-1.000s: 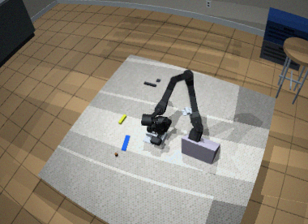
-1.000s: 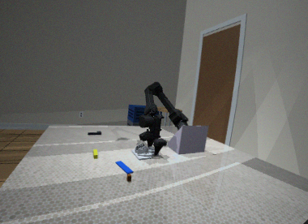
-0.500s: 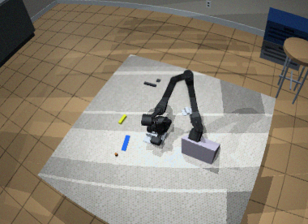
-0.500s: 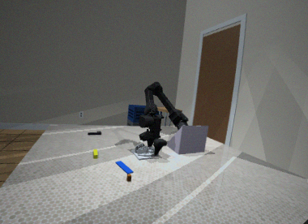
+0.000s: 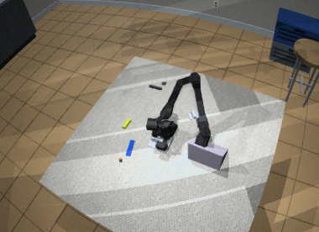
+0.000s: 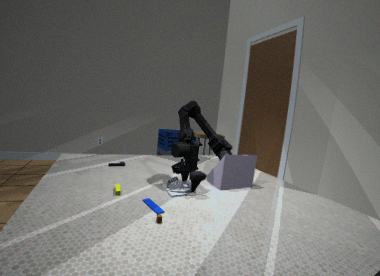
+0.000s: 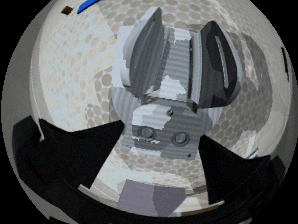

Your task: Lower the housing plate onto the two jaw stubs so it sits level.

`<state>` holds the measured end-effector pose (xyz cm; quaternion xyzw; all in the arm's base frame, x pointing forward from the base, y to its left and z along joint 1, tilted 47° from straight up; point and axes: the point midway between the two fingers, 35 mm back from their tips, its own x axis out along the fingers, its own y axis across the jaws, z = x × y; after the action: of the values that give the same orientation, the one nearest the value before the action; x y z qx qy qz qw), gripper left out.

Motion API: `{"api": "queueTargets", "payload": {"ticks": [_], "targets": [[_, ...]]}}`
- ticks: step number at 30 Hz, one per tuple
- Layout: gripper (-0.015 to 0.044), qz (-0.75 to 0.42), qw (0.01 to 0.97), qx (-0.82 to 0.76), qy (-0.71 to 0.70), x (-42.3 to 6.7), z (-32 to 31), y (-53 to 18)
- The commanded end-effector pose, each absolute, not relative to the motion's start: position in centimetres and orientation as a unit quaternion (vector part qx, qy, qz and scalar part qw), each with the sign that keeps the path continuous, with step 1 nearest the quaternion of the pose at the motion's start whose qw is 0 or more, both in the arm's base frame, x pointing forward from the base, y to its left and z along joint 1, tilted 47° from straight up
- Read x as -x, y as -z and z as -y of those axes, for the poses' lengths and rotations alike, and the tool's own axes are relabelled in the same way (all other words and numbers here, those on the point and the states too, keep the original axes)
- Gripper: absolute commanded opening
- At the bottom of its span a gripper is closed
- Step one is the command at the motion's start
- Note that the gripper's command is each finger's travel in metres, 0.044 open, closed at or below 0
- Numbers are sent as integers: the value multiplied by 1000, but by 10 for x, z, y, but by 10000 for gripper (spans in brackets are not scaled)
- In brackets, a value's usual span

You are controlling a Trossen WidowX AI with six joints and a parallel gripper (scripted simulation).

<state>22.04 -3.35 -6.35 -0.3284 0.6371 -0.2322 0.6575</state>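
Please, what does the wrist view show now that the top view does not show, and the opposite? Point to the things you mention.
Only the wrist view: two round pin heads (image 7: 147,132) (image 7: 180,138) on the gray assembly, and the gap between the gripper's fingers.

Only the top view: the wooden stool (image 5: 308,50), the yellow block (image 5: 127,123) and the arm's raised elbow (image 5: 195,78).

Both: the gripper (image 5: 161,136) (image 7: 161,131), the blue strip (image 5: 130,148) (image 7: 89,5) and the lavender block (image 5: 206,155) (image 7: 137,196).
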Motion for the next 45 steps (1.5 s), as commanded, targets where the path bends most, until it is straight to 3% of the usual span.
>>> {"api": "queueTargets", "payload": {"ticks": [1,10,30,45], "targets": [[440,-637,658,328,232,-220,33,63],[440,-637,658,328,231,-221,29,60],[440,-639,657,327,229,-199,-56,-21],[440,-639,657,327,229,-198,-57,-23]]}}
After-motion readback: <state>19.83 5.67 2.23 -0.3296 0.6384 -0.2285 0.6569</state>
